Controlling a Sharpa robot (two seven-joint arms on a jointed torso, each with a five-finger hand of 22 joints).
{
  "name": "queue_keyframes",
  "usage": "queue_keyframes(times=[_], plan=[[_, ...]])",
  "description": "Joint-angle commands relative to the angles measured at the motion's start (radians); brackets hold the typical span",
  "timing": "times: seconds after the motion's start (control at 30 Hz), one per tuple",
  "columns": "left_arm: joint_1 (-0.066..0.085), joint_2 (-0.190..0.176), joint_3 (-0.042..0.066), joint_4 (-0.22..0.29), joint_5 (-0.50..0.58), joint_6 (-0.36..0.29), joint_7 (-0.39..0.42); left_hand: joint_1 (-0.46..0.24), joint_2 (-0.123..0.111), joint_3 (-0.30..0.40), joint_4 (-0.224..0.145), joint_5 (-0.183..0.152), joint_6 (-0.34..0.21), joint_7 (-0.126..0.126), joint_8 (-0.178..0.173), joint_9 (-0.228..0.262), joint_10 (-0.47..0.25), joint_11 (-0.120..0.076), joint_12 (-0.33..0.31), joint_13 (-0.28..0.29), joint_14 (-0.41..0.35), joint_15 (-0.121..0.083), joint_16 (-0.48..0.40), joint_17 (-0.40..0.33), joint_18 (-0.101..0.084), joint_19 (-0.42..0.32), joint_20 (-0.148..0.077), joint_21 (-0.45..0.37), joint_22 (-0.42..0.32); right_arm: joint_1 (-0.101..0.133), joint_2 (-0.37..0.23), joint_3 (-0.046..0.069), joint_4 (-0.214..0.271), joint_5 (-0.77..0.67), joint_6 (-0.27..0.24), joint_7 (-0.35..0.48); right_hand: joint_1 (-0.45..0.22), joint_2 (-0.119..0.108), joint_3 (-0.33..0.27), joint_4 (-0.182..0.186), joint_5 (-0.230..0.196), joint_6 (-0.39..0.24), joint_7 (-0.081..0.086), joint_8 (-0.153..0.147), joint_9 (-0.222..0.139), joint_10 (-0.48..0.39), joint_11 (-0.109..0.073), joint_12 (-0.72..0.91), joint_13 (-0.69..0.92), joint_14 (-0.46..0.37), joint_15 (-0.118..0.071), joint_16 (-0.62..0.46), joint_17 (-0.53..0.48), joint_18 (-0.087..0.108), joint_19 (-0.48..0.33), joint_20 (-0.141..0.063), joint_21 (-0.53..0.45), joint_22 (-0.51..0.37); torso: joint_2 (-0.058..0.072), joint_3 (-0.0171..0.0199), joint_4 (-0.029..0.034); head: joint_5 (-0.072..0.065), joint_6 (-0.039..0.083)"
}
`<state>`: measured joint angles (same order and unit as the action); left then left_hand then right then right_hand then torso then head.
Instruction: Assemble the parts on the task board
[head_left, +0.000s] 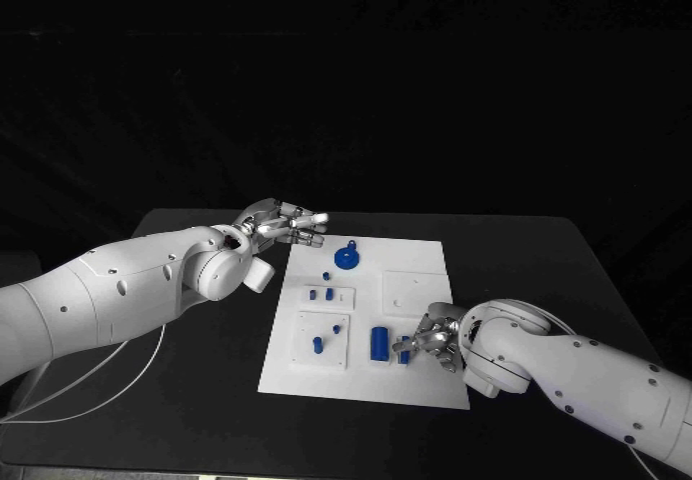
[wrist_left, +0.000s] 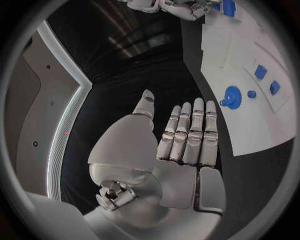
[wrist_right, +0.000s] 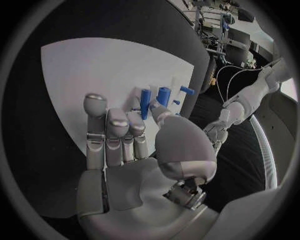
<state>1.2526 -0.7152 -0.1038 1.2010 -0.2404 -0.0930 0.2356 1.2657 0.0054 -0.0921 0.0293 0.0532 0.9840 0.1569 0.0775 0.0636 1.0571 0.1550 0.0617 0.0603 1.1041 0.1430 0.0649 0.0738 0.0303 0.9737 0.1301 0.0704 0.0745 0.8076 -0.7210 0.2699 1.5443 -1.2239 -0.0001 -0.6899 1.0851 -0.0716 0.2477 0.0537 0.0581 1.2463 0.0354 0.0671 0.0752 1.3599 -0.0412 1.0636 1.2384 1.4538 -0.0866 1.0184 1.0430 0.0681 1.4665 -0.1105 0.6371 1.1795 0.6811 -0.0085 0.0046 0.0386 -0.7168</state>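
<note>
At the board's near edge: right hand (head_left: 437, 345) pinches a slim blue part (wrist_right: 145, 101) beside the standing blue cylinder (head_left: 379, 342) on the task board (head_left: 418, 285).
Risk: misaligned insertion may topple the cylinder or shift the board. Left hand (head_left: 284, 224) hovers unloaded, fingers extended, near the round blue part (head_left: 348, 257).

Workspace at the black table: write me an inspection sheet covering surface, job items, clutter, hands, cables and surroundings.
Surface: black table, with the white task board in its middle.
Job's things: blue parts on the board: a round piece with a tab at the far end, small pieces mid-board, a cylinder near the right hand.
Clutter: nothing seen.
Hands: left hand at the board's far left corner, fingers straight, holding nothing. Right hand pinches a small blue part over the board's near end.
Cables: white cable under the left arm.
Surroundings: dark.
</note>
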Motion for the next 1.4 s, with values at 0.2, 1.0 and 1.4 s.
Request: queue_keyframes(times=[0.2,1.0,1.4], plan=[[0.0,0.003,0.001,0.0,0.001,0.017,0.003,-0.007,0.004,-0.002,0.006,-0.002,0.004,-0.001,0.0,0.0,-0.006,-0.001,0.0,0.002,-0.006,0.001,-0.002,0.0,0.008,-0.005,-0.001,0.004,-0.001,-0.011,0.001,-0.01,-0.004,0.001,0.029,-0.021,0.006,-0.037,0.003,0.044,-0.008,-0.006,0.007,-0.004,-0.002,-0.009,0.0,-0.006,-0.001,0.0,-0.007,-0.008,0.003,0.001,0.047,-0.006,-0.005,0.0,0.0,0.0,0.0002,0.001,-0.001],[0.0,0.002,0.001,0.001,0.001,0.02,0.0,-0.007,0.004,-0.002,0.006,-0.002,0.004,-0.001,0.0,0.0,-0.006,-0.001,0.0,0.002,-0.006,0.001,-0.002,0.0,0.008,-0.005,-0.001,0.004,-0.001,-0.011,-0.016,-0.01,0.008,0.03,-0.014,0.018,-0.012,-0.024,-0.008,0.035,-0.007,-0.014,0.009,-0.005,-0.003,-0.006,0.002,-0.004,0.003,0.002,-0.007,-0.009,0.007,0.001,0.048,-0.007,-0.002,0.002,0.001,0.0011,0.0008,0.001,-0.003],[0.0,0.001,0.001,0.001,0.0,0.019,0.001,-0.007,0.004,-0.002,0.006,-0.002,0.004,-0.001,0.0,0.0,-0.006,-0.001,0.0,0.002,-0.006,0.001,-0.002,0.0,0.008,-0.005,-0.001,0.004,-0.001,-0.011,-0.075,-0.004,0.058,-0.051,-0.084,0.119,0.053,-0.111,-0.094,0.142,-0.006,-0.084,0.028,-0.003,-0.003,-0.009,0.014,0.0,0.004,0.0,-0.002,-0.009,0.009,0.013,0.048,-0.002,0.001,0.002,0.0,0.0001,-0.0008,0.003,0.0]])
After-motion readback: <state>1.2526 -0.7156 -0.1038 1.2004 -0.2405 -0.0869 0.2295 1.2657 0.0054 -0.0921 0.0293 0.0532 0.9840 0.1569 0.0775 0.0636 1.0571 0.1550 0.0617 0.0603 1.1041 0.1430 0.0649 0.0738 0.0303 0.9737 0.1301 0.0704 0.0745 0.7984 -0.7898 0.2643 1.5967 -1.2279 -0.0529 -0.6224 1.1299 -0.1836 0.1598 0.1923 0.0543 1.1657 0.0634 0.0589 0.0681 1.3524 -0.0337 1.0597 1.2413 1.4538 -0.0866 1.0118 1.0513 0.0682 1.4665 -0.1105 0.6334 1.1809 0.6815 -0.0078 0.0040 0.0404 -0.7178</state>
